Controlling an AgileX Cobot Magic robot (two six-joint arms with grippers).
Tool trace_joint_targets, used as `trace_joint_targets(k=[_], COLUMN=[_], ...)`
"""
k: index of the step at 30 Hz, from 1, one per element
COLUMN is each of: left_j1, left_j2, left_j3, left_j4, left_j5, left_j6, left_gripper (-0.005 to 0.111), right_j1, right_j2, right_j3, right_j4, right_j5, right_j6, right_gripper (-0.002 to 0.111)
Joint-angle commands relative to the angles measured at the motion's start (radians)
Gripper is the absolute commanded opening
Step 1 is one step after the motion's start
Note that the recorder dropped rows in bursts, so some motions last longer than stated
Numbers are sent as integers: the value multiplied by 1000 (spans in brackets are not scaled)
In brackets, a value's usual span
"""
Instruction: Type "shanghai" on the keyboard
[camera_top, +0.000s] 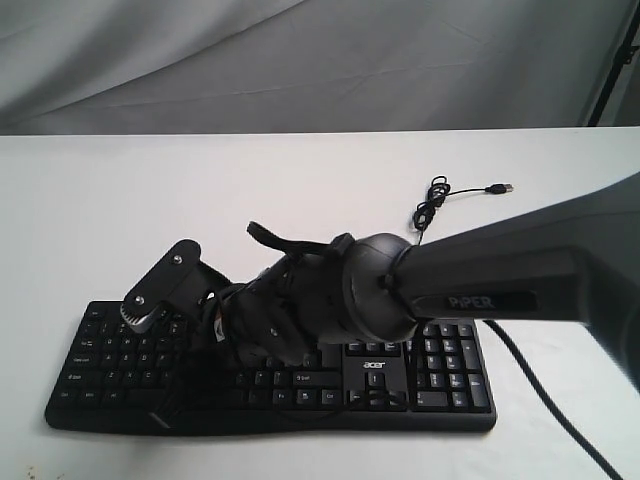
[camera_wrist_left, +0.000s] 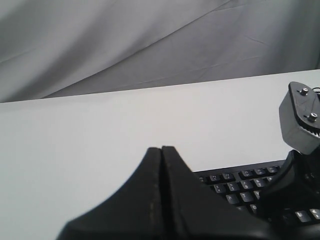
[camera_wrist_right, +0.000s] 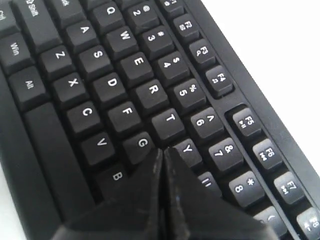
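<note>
The black keyboard (camera_top: 440, 385) lies at the front of the white table, its acer logo facing me. My right arm (camera_top: 380, 285) reaches across from the right over the keyboard's left half, and its own wrist hides the fingertips in the exterior view. In the right wrist view my right gripper (camera_wrist_right: 162, 150) is shut with nothing in it. Its tips are low over the keyboard (camera_wrist_right: 112, 82) between the G and Y keys and cover the key beneath. My left gripper (camera_wrist_left: 161, 148) is shut and empty above bare table, short of the keyboard's (camera_wrist_left: 235, 187) end.
The keyboard's thin black cable (camera_top: 435, 205) coils behind it, with the USB plug (camera_top: 500, 188) lying loose on the table. The right arm's grey camera mount (camera_wrist_left: 300, 117) stands close to the left gripper. A grey cloth backdrop (camera_top: 300, 60) hangs behind the table.
</note>
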Motion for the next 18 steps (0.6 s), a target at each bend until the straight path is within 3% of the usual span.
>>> trace_joint_targets(k=[1,11,18], left_j1=[-4,-4,-4], left_j2=[-3,-3,-3], left_j3=[4,4,4], left_j4=[1,1,1], left_j5=[-5,-5,-5], left_j6=[-3,-3,-3], left_gripper=[0,0,0], right_j1=[-5,3,67], right_j2=[-1,-36,32], right_j3=[5,-18,-224], right_j4=[13,21,21], right_j5=[28,36,107], right_j6=[0,-3,-30], right_gripper=[0,0,0])
